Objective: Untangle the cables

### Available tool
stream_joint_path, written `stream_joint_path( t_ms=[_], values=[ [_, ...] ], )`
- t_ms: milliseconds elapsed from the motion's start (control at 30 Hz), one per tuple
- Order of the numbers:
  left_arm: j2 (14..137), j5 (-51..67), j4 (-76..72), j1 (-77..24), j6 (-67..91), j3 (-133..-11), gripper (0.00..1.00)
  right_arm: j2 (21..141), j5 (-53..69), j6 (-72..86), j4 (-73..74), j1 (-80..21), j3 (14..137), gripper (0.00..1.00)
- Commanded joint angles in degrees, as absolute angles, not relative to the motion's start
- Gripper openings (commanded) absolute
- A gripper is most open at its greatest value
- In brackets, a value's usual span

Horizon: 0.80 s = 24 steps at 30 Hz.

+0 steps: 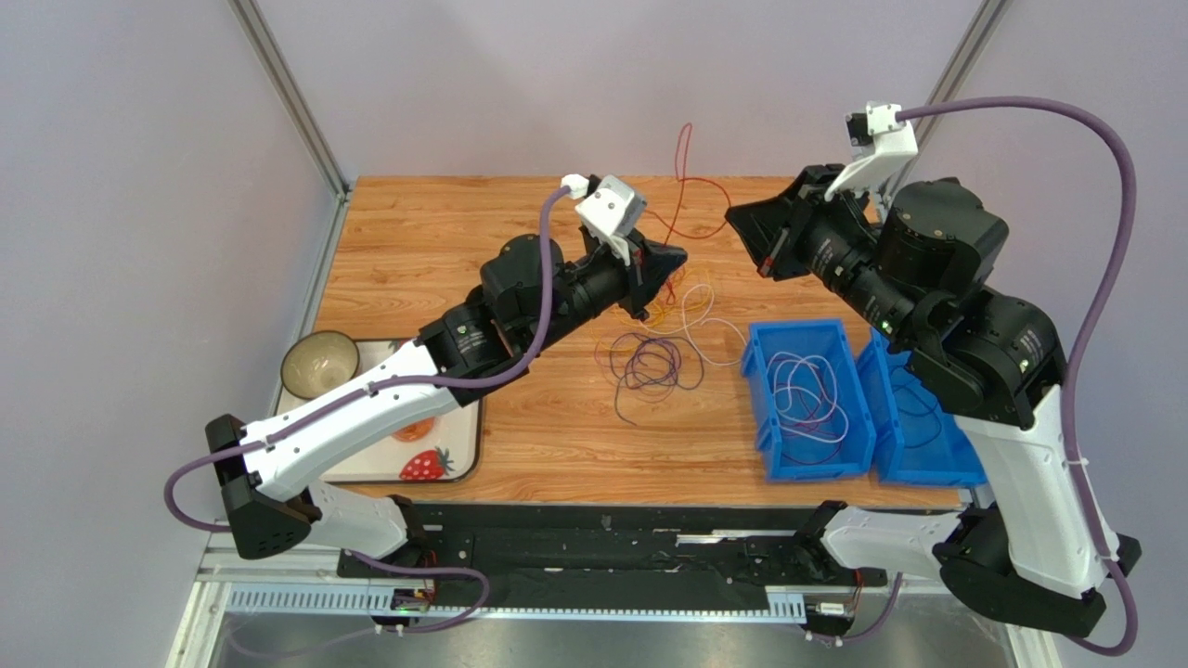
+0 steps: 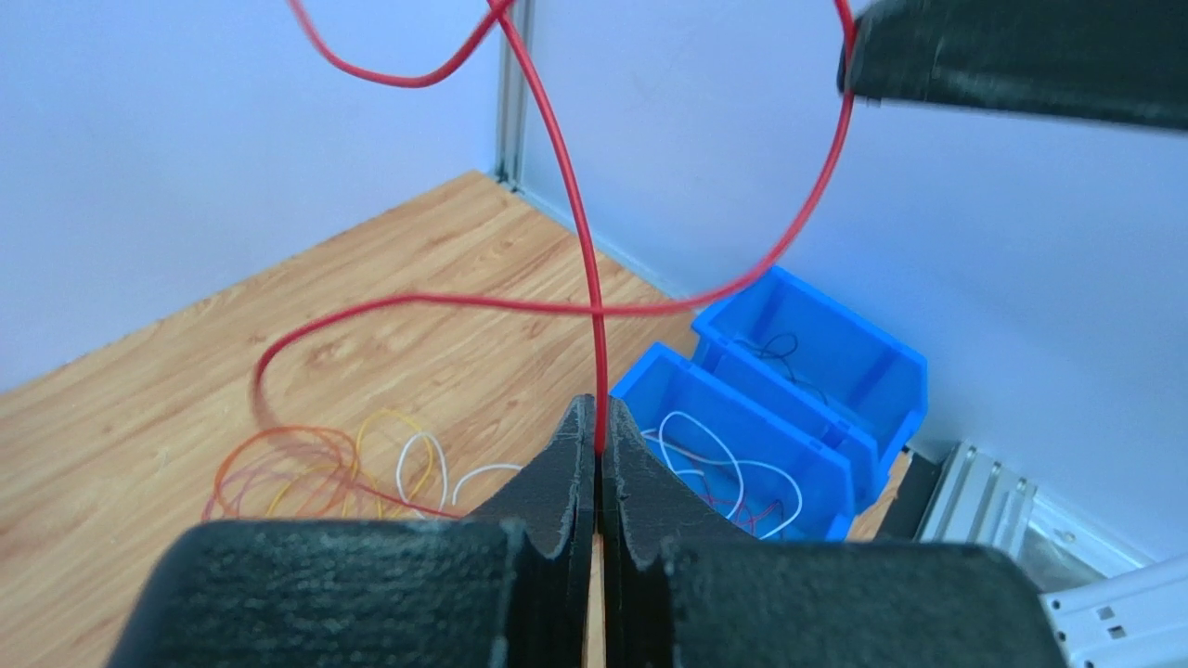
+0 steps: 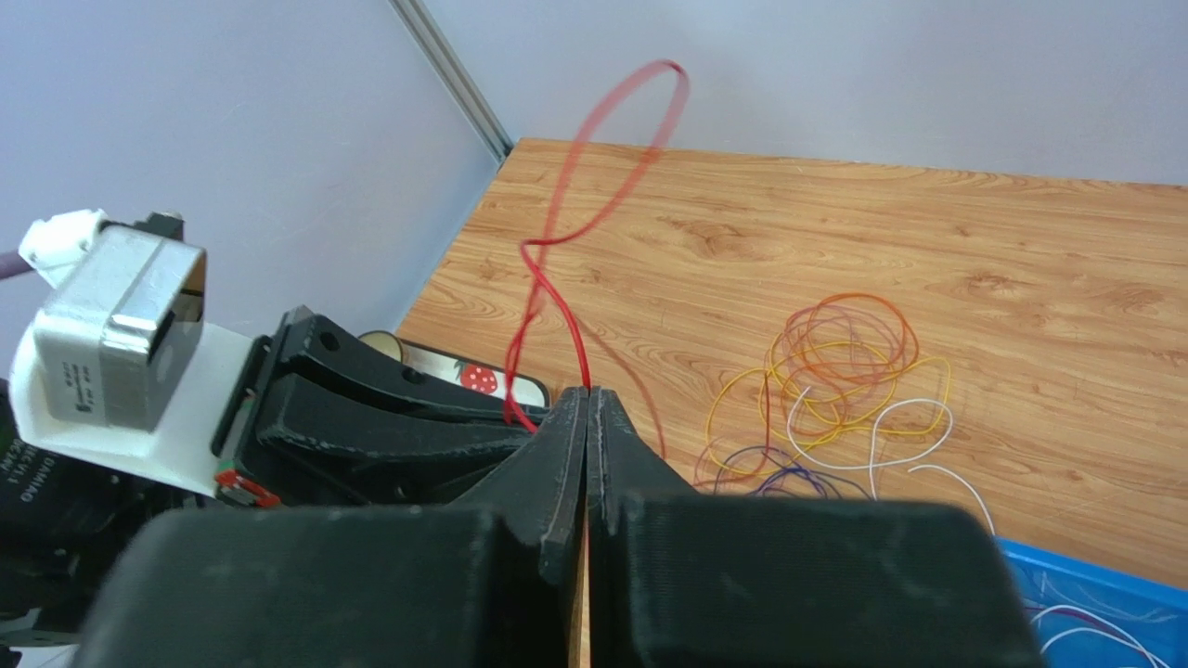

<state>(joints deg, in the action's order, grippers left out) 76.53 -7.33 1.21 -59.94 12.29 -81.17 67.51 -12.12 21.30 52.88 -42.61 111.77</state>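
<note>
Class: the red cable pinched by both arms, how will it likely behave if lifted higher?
The red cable is probably floppy: it curls in loose loops above where it is pinched. It is likely very light, being only a thin strand.

Wooden table (image 1: 558,432). Loose cables (image 1: 649,359) in orange, yellow, white and purple loops lie on it, under and just nearward of the left gripper (image 1: 681,262) jaws. 2 blue bins (image 1: 802,471) sit side by side, nearward and right of the right gripper (image 1: 735,223) jaws. Printed tray (image 1: 471,418) well left of both.
</note>
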Motion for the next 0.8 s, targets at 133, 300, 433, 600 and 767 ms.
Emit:
stream_joint_path(
  t_ms=[133,300,433,600,767],
  values=[
    [76.1,-1.9,1.1,-60.7,12.7,-85.6,0.0,63.5,-13.7,21.4,52.0,-42.7,107.4,0.0],
    [79.9,2.7,1.7,-61.0,13.2,-90.0,0.0,60.7,-15.1,21.8,52.9,-42.6,105.6,0.0],
    [82.3,3.8,0.6,-61.9,13.6,-91.5,0.0,58.8,-16.4,21.9,54.8,-42.6,104.4,0.0],
    [86.8,5.6,2.2,-62.6,14.1,-97.1,0.0,55.7,-20.0,21.8,57.1,-42.6,103.5,0.0],
    [90.9,8.0,3.8,-63.7,14.3,-104.3,0.0,52.3,-26.1,21.4,59.5,-42.6,103.4,0.0]
  ],
)
